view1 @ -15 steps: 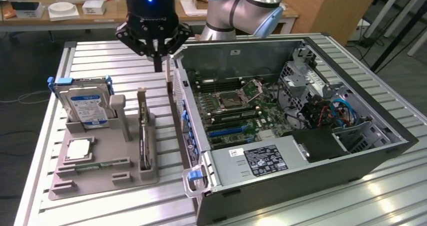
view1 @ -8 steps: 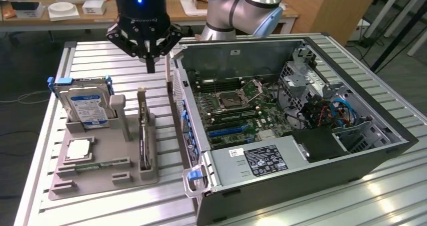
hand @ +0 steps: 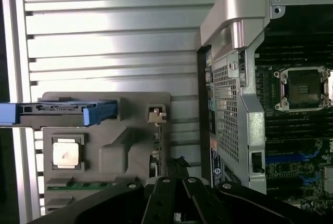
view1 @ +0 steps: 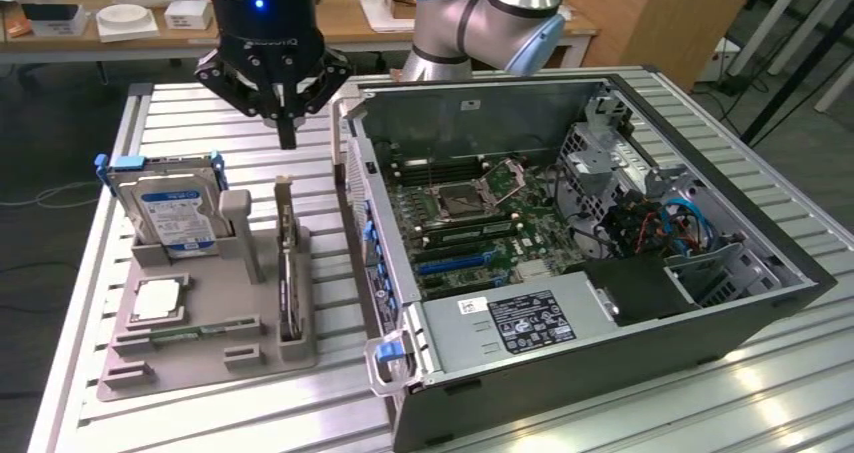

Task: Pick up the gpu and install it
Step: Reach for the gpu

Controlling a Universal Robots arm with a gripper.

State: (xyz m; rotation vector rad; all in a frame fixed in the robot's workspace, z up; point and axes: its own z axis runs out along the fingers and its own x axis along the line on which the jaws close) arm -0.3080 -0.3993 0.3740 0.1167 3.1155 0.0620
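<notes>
The gpu (view1: 286, 273) is a thin dark card standing on edge in a slot of the grey holder (view1: 200, 358), its pale bracket end uppermost. My gripper (view1: 287, 133) hangs above and slightly behind it, clear of the card, with its fingers drawn together into a point and nothing between them. In the wrist view the gpu's pale bracket (hand: 155, 116) shows on the holder (hand: 109, 154), just ahead of my gripper (hand: 177, 174). The open computer case (view1: 587, 273) lies beside the holder with its motherboard (view1: 467, 213) exposed.
The holder also carries a silver hard drive (view1: 171, 213) with blue clips, a processor chip (view1: 158, 300) and a green memory stick (view1: 187, 331). The case's raised side wall (view1: 354, 163) stands close to the gpu. A ribbed metal tabletop (view1: 200, 113) lies underneath.
</notes>
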